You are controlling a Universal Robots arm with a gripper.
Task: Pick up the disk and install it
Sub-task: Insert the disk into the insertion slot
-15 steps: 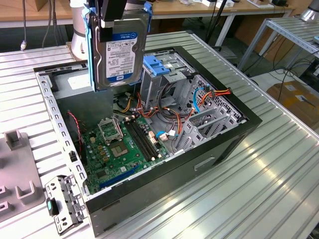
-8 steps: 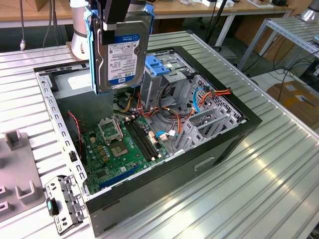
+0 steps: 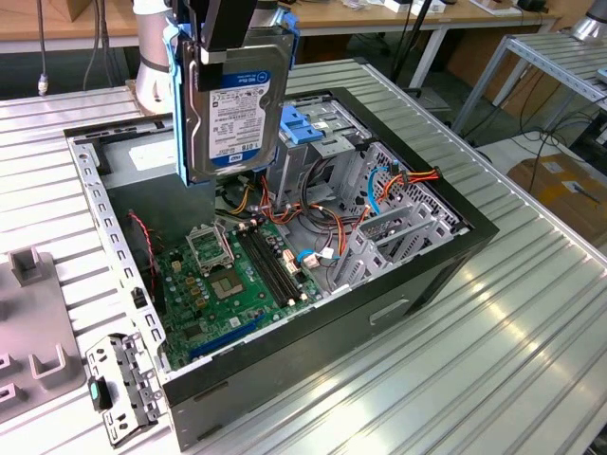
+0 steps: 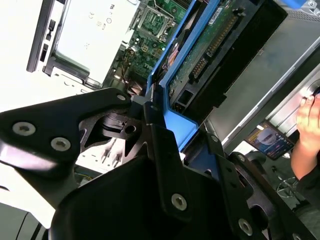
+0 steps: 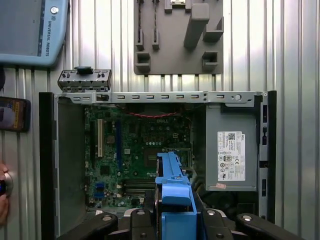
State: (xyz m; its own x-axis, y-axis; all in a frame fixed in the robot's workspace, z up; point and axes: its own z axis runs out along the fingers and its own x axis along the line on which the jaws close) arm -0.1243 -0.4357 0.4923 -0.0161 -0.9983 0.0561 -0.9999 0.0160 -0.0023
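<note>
The disk (image 3: 232,104) hangs upright above the open computer case (image 3: 379,313), its white label with a blue band facing the camera in the exterior view. A blue carrier frame (image 3: 172,95) wraps its edges. My gripper (image 3: 226,38) is shut on the disk's top end. In the second wrist view the disk's green circuit-board side (image 4: 210,45) and the blue carrier (image 4: 172,125) run away from my gripper (image 4: 155,112). In the first wrist view the blue carrier (image 5: 175,197) sits between the black fingers (image 5: 145,220), over the motherboard (image 5: 140,145).
Inside the case are a grey power-supply box with a white sticker (image 5: 231,155), bundled cables (image 3: 398,180) and a blue drive-bay latch (image 3: 308,128). A grey fixture plate (image 3: 28,322) and a metal bracket (image 3: 123,389) lie beside the case. A person's hand (image 4: 310,120) is nearby.
</note>
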